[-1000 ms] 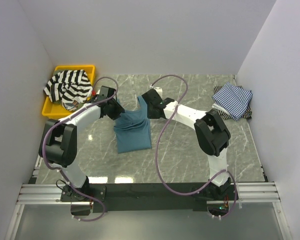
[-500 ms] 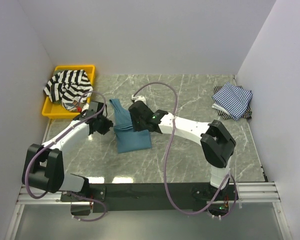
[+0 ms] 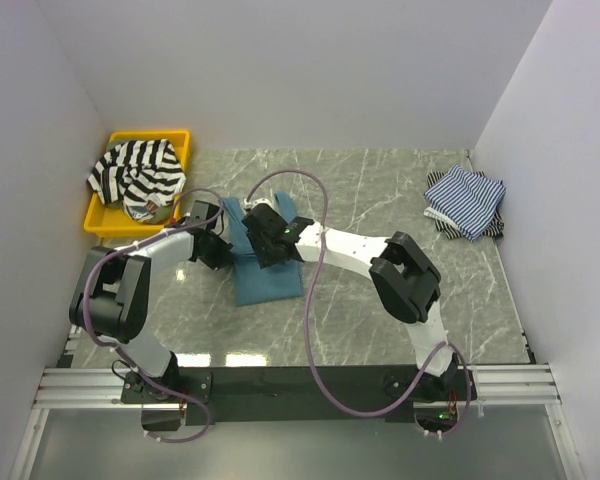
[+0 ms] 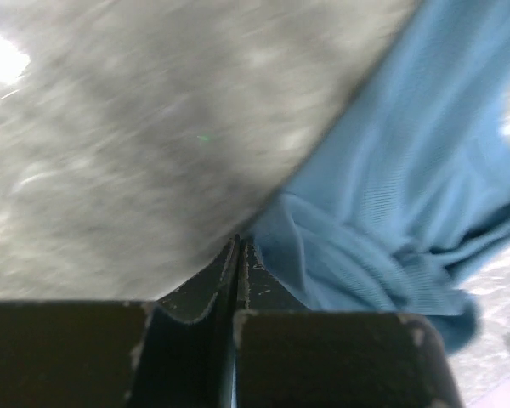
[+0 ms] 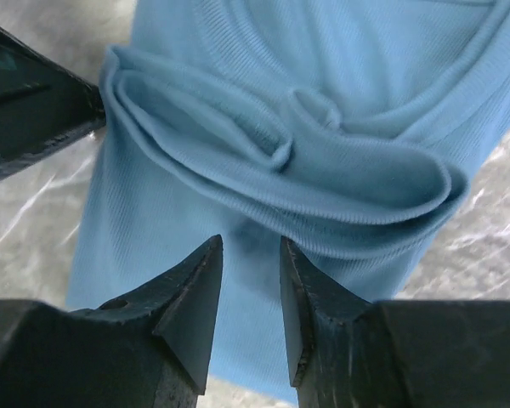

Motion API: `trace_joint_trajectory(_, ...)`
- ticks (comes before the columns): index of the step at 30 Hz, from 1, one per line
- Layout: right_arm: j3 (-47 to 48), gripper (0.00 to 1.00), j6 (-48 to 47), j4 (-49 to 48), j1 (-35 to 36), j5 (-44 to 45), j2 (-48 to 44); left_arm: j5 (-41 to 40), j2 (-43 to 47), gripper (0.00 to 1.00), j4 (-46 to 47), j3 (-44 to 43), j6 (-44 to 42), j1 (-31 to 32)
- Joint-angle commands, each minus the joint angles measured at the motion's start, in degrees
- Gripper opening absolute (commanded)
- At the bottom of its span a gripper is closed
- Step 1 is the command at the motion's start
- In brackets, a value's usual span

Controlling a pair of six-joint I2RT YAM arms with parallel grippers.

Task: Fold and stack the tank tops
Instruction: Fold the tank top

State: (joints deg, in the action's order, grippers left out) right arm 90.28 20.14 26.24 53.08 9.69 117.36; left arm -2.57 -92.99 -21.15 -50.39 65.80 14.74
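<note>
The teal tank top [image 3: 267,275] lies folded on the marble table, its straps stretched toward the back and a bunched fold across its middle. My left gripper [image 3: 219,256] sits at the top's left edge, shut on the cloth's fold at the fingertips [image 4: 238,242]. My right gripper [image 5: 251,246] hovers open just over the top's upper part [image 3: 272,250], nothing between its fingers. The black-and-white striped tank top [image 3: 135,172] lies crumpled in the yellow tray [image 3: 98,222]. Thin blue-striped tank tops [image 3: 465,200] are piled at the far right.
The yellow tray stands at the back left against the wall. The walls close in on three sides. Purple cables [image 3: 315,300] loop over both arms. The left gripper's dark finger [image 5: 34,110] shows at the left of the right wrist view.
The right gripper carried the top's strap end leftward over the body, let it go and opened. The left gripper drew back, came in again at the top's left edge and shut.
</note>
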Motion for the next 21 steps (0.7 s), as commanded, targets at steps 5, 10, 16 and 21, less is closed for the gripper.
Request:
trace_joint_trajectory(5,4.64,0.41,1.04,0.83,-4.56,1.47,2.17,2.13,-2.89,0.07,2.69,-8.40,-1.29,0.02)
trace_joint_trajectory(10,7.28,0.42,2.45,1.80,-7.72,2.17,4.45,2.83,-6.15,0.07,2.25,-11.22,-2.17,0.02)
trace_joint_trajectory(16,7.37,0.42,4.11,2.06,-10.27,1.03,7.18,2.74,-5.36,0.13,2.34,-11.48,-2.87,0.02)
trace_joint_trajectory(21,2.89,0.42,5.35,-0.05,-11.68,0.33,6.22,1.09,-3.60,0.24,2.34,-14.38,-4.19,-0.15)
